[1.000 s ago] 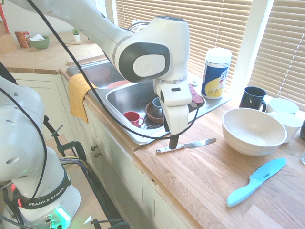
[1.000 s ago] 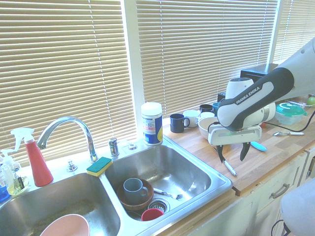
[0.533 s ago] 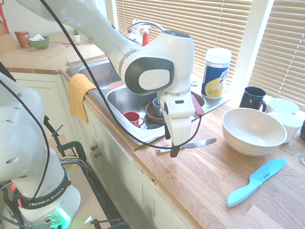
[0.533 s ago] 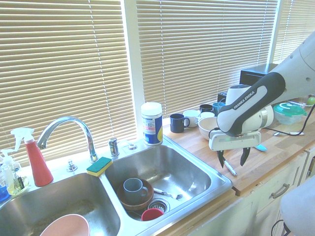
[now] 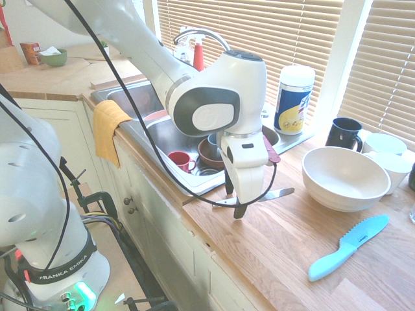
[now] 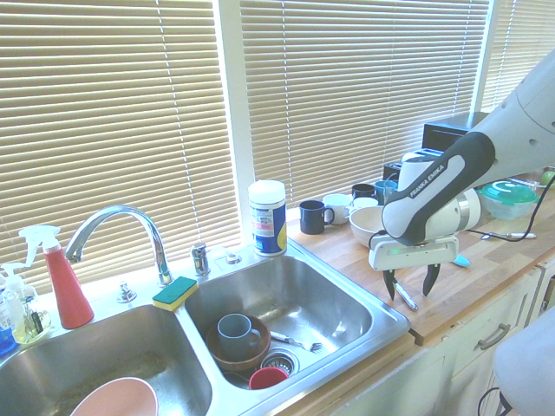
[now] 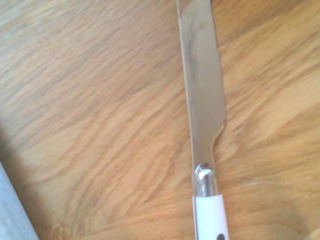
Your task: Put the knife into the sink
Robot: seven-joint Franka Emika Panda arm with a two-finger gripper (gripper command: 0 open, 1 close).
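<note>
Carefully take the thin, slippery knife (image 5: 277,193), near the countertop's (image 5: 292,246) sink-side edge, by its white handle; your gripper (image 6: 410,287) stands open, empty.

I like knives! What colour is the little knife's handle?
White, on the knife; the wrist view shows it best.
</note>
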